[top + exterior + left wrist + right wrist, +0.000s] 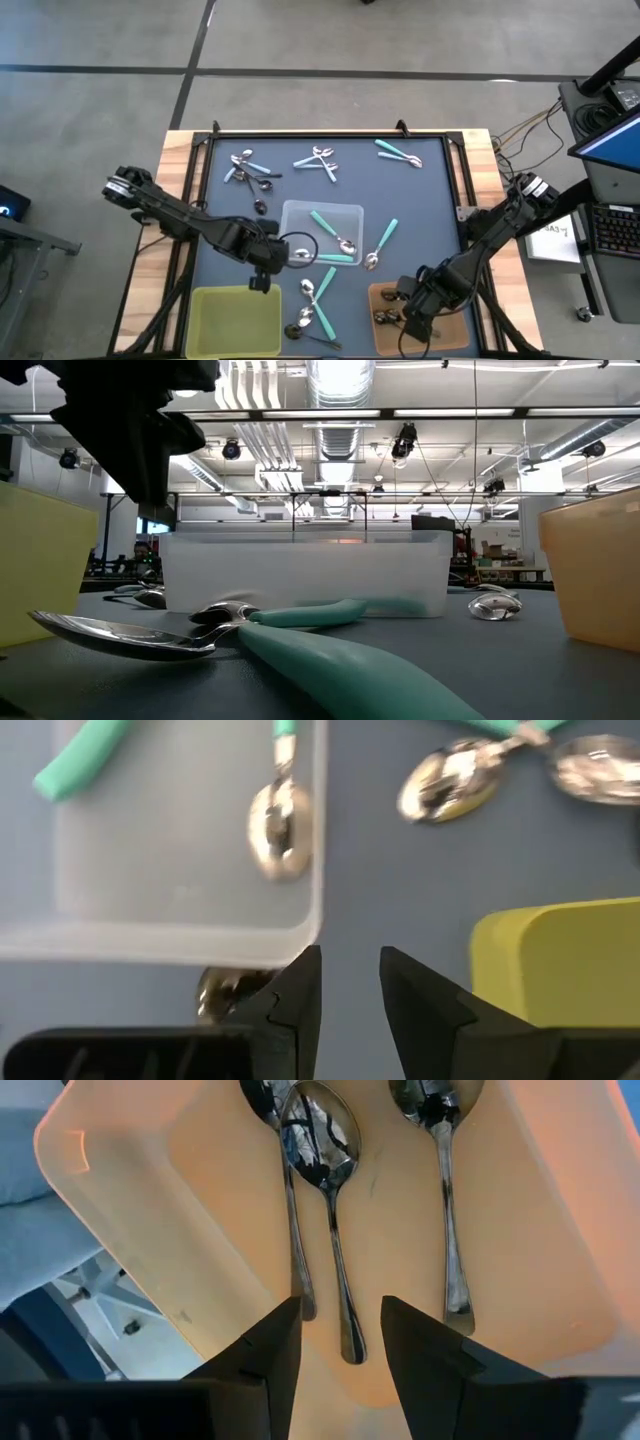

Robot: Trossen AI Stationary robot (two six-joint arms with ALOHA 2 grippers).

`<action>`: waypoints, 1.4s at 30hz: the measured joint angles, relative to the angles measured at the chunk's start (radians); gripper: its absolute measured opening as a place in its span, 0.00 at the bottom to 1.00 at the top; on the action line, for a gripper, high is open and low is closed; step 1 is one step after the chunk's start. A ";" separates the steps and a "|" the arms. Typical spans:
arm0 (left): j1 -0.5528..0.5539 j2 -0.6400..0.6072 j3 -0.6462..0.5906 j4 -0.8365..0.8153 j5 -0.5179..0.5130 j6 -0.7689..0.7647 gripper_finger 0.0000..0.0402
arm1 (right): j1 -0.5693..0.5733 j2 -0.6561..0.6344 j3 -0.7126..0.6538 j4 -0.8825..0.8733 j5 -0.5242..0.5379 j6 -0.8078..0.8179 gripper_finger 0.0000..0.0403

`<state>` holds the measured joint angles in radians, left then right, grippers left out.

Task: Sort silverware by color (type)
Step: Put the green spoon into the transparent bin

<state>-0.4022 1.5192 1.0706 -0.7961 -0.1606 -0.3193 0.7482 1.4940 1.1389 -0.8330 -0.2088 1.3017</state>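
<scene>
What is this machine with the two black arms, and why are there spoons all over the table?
It is a robot with two arms, each ending in a two-finger gripper, and it sorts spoons by kind. One picture looks straight down on the table. One looks level from the tabletop. Two come from cameras on the wrists.

The left gripper hangs beside the clear bin, between it and the yellow bin. Its fingers stand a little apart with nothing between them. The clear bin holds teal-handled spoons.

The right gripper is over the brown bin, where three all-metal spoons lie. Its fingers are open, holding nothing.

More spoons lie loose on the table, waiting to be sorted.
</scene>
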 joint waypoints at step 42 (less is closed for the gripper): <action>-0.563 -0.100 0.130 -0.184 -0.288 -0.776 0.22 | -0.275 0.264 0.054 0.846 0.258 -0.809 0.30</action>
<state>-0.9648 1.4189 1.2007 -0.9797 -0.4488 -1.0957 0.4729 1.7578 1.1926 0.0126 0.0492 0.4927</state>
